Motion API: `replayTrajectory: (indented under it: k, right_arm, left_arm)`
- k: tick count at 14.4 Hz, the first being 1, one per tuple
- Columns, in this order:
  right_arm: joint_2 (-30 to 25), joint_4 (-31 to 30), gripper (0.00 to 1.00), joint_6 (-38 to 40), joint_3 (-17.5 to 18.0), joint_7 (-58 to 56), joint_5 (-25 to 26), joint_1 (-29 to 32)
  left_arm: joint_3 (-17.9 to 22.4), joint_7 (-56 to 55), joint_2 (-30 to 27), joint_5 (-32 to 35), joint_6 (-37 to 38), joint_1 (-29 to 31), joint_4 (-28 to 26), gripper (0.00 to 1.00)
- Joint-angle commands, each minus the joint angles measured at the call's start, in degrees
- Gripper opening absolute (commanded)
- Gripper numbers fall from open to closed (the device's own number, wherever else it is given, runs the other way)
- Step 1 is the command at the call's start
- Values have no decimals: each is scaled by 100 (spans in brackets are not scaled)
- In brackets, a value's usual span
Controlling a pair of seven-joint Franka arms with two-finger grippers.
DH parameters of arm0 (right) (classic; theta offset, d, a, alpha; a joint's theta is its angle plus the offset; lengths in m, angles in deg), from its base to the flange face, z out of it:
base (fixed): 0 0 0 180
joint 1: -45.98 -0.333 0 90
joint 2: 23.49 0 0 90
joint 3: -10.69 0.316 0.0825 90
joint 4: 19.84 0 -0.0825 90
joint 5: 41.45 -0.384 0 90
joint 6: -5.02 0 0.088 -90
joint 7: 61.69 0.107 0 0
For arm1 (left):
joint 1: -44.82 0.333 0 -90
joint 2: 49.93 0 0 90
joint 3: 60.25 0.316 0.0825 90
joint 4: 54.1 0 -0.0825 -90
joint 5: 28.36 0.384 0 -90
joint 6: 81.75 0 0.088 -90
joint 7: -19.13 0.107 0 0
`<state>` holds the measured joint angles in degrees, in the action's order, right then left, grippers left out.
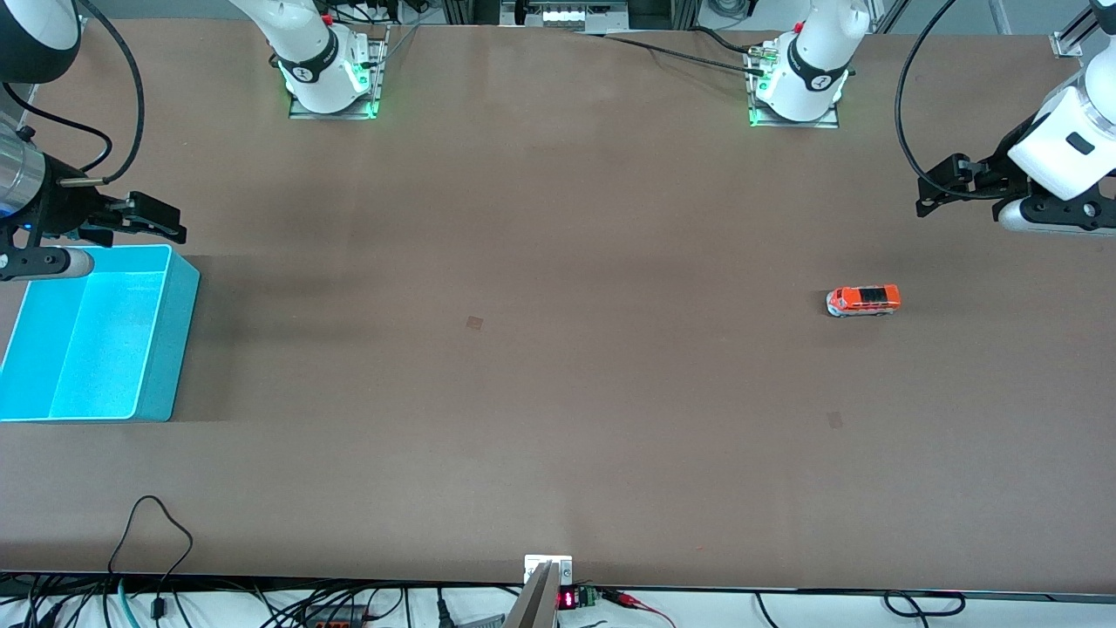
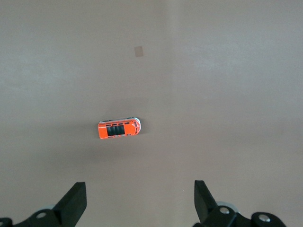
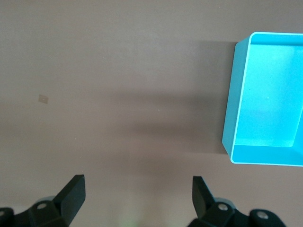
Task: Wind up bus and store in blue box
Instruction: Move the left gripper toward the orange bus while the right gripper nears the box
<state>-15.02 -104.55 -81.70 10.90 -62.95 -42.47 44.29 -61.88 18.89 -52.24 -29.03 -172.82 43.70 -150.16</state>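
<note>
The small orange bus (image 1: pixel 863 301) stands on its wheels on the brown table toward the left arm's end; the left wrist view shows the bus (image 2: pixel 119 128) from above. My left gripper (image 1: pixel 928 196) hangs open over bare table beside the bus, apart from it, and the left wrist view shows this gripper (image 2: pixel 140 198) with nothing between its fingers. The blue box (image 1: pixel 179 340) sits at the right arm's end, with nothing inside. My right gripper (image 1: pixel 170 222) hovers open over bare table beside the box. In the right wrist view the box (image 3: pixel 230 94) lies off to one side of that gripper (image 3: pixel 138 194).
Two faint square marks (image 1: pixel 474 323) (image 1: pixel 834 419) show on the tabletop. The arm bases (image 1: pixel 327 78) (image 1: pixel 798 83) stand along the table's edge farthest from the front camera. Cables (image 1: pixel 157 558) hang at the edge nearest that camera.
</note>
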Motion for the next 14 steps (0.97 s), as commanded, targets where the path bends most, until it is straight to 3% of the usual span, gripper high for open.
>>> replayTrajectory:
  k: [1,10,14]
  right_arm:
    - [58,148,100,42,15,-93,-4,18]
    - [128,183,100,6,-47,-102,-22,71]
    - [233,183,100,6,-47,-155,-31,80]
  left_arm:
    - [22,147,82,-56,134,24,175,100]
    - [22,112,169,-56,283,16,219,100]
    - [22,181,363,-47,1045,7,228,100]
